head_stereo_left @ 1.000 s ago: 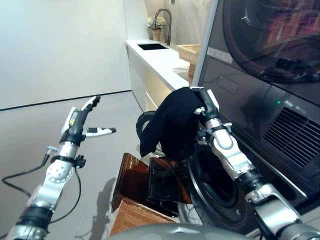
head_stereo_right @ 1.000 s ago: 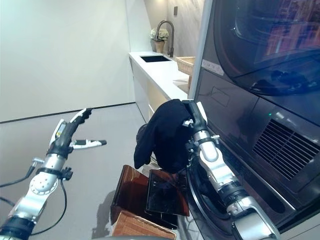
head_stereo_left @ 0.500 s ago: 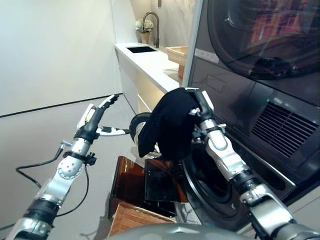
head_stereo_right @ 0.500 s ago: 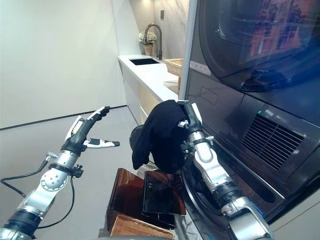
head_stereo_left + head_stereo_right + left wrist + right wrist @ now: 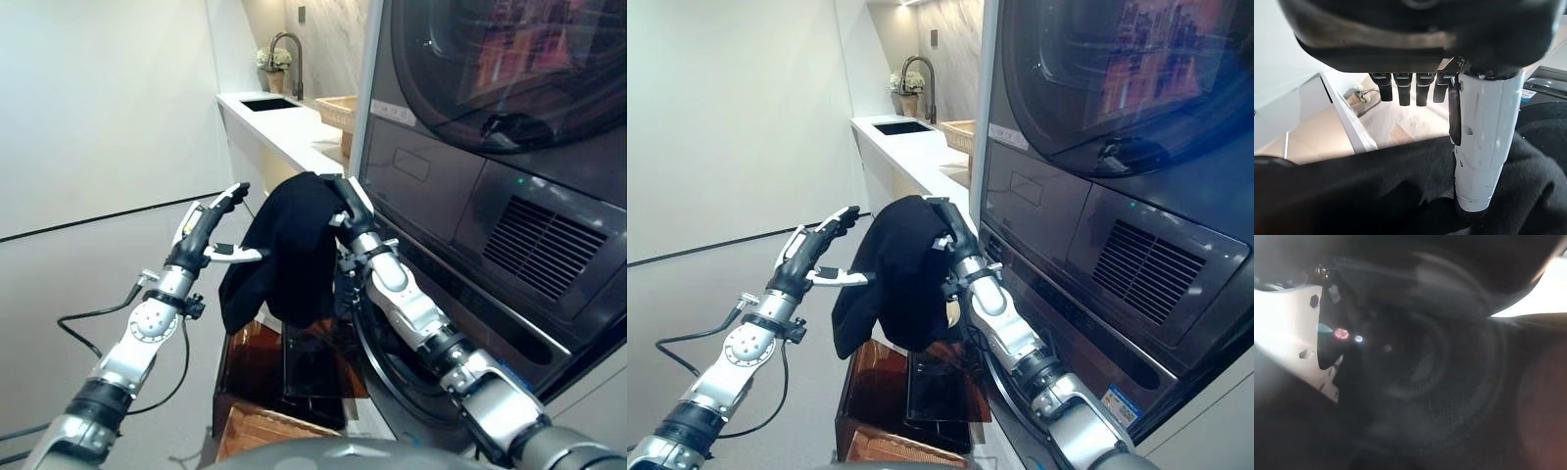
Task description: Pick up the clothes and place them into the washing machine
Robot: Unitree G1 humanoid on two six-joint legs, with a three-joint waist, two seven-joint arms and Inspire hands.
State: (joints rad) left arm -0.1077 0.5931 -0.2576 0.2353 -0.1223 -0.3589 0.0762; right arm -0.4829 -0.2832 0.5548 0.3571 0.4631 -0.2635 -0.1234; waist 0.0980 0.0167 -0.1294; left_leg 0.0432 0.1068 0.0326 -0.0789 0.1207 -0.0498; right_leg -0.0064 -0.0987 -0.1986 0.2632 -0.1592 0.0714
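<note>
A black garment (image 5: 284,250) is hanging over the raised right hand (image 5: 345,201), whose fingers are hidden, just beside the washing machine (image 5: 470,245). The left hand (image 5: 206,230) is hovering alongside, fingers straight. Nothing is going in yet; loading remains.

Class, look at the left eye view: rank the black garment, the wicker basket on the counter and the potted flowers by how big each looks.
1. black garment, hanging from the right robot hand, by far the largest.
2. wicker basket.
3. potted flowers, smallest.
Both sit farther back than the garment, so real sizes stay unsure.
</note>
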